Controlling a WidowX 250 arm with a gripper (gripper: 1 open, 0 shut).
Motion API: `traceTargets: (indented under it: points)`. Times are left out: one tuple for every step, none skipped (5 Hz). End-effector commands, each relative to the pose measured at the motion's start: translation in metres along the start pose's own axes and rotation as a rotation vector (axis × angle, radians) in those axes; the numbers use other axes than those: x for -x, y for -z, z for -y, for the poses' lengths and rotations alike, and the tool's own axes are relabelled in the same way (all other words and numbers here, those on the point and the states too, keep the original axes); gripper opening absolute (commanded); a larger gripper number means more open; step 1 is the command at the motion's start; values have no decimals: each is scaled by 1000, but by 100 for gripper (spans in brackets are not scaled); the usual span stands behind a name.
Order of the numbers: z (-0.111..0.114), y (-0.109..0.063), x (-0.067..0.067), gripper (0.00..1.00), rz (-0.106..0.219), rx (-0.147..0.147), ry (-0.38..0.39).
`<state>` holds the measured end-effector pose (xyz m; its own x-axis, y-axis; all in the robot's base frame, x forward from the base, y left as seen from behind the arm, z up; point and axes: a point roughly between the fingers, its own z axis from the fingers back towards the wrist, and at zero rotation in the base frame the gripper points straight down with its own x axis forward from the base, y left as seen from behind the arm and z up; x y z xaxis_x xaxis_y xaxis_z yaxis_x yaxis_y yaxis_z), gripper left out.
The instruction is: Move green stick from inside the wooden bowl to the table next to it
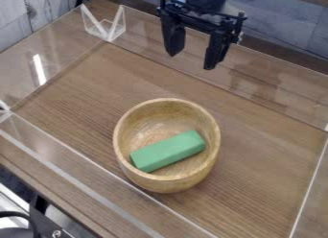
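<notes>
Down at the lower centre, the wooden bowl [168, 144] sits on the table [90, 93] — and the green stick [168, 152] lies flat inside it, angled across the bottom. Up at the top of the frame the gripper [193, 50] hangs above the table — jaws spread wide, holding nothing, well apart from the bowl.

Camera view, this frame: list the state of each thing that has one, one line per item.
gripper: open, empty, pointing down, hovering above the table behind the bowl.
green stick: lying flat inside the bowl, untouched, not yet moved.
wooden bowl: upright on the table, holding the stick.
table: carrying the bowl, bordered by clear acrylic walls.
</notes>
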<state>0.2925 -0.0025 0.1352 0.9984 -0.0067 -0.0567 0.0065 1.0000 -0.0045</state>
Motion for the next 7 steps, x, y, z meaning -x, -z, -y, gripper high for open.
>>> traceTargets:
  points:
    - [7, 19, 3, 100, -20, 4, 81]
    - [12, 43, 19, 100, -14, 2, 244]
    - [9, 45, 41, 100, 50, -21, 371]
    - [4, 38, 53, 100, 120, -33, 449]
    - [2, 42, 60, 100, 167, -45, 447]
    - [1, 50, 64, 100, 200, -55, 461]
    - [-5, 66, 59, 100, 219, -55, 520]
